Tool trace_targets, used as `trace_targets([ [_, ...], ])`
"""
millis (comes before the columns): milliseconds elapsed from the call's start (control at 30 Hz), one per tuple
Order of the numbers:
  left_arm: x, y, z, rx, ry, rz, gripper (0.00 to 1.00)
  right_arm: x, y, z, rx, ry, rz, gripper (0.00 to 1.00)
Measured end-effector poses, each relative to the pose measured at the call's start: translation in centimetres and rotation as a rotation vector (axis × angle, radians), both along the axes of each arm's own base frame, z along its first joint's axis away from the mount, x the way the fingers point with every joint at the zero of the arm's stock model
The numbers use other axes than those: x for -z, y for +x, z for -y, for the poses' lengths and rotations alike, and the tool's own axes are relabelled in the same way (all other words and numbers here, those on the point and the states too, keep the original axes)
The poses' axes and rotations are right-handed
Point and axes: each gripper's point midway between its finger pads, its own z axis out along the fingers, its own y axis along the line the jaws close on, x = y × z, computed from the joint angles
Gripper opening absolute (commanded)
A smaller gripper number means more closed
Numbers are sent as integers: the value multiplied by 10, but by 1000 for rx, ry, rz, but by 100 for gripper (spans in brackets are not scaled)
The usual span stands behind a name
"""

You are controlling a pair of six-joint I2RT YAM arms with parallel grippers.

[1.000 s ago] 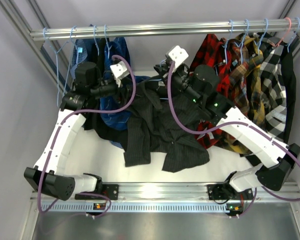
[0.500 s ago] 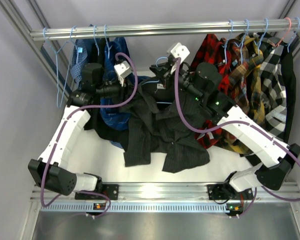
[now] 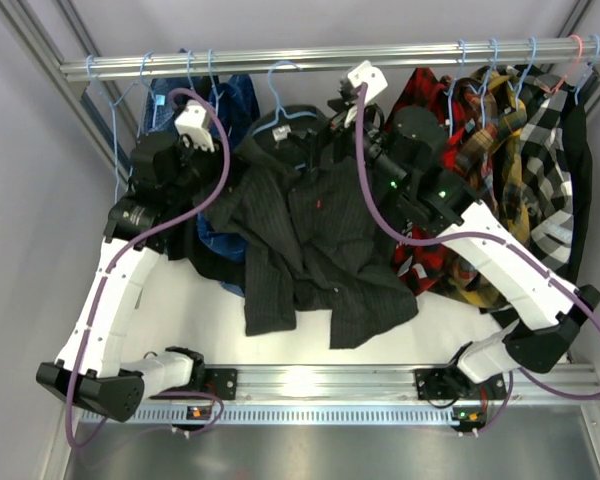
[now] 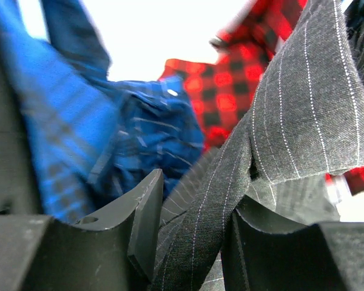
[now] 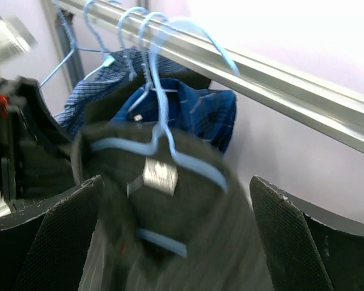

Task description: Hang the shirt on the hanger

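The shirt [image 3: 320,235] hangs half raised. Its collar is up near the rail [image 3: 380,55], while the body slopes down and the tails lie spread on the white table [image 3: 200,310]. A small red tab [image 3: 321,205] shows on the chest. The hanger [image 5: 197,168] sits inside the collar opening. In the right wrist view its light-blue shoulders run under the dark cloth on both sides of a white label [image 5: 161,173], and its lower bar crosses the gap below. Its hook reaches up close to the rail, but the blur hides whether it has caught on. The left gripper [image 4: 200,200] is closed onto a fold of pinstriped cloth at the shirt's left shoulder. The fold fills the narrow space between its fingers [image 4: 139,224] and is pulled taut up and to the right. The right gripper [image 5: 176,200] has its jaws spread wide, with the collar and hanger in front of and between them. Neither pad can be seen to touch anything. The rail carries the other garments. A blue checked shirt [image 3: 238,98] hangs at its left end, just behind the left arm. A red-and-black plaid shirt [image 3: 420,100] hangs right of centre behind the right arm, with more plaid shirts [image 3: 495,120] packed beside it toward the right end.
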Motion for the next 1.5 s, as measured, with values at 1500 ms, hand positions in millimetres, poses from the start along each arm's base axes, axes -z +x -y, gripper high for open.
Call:
trace_targets([
  [1500, -117, 24, -75, -518, -98, 159, 0, 225, 40, 88, 570, -12, -536, 99],
])
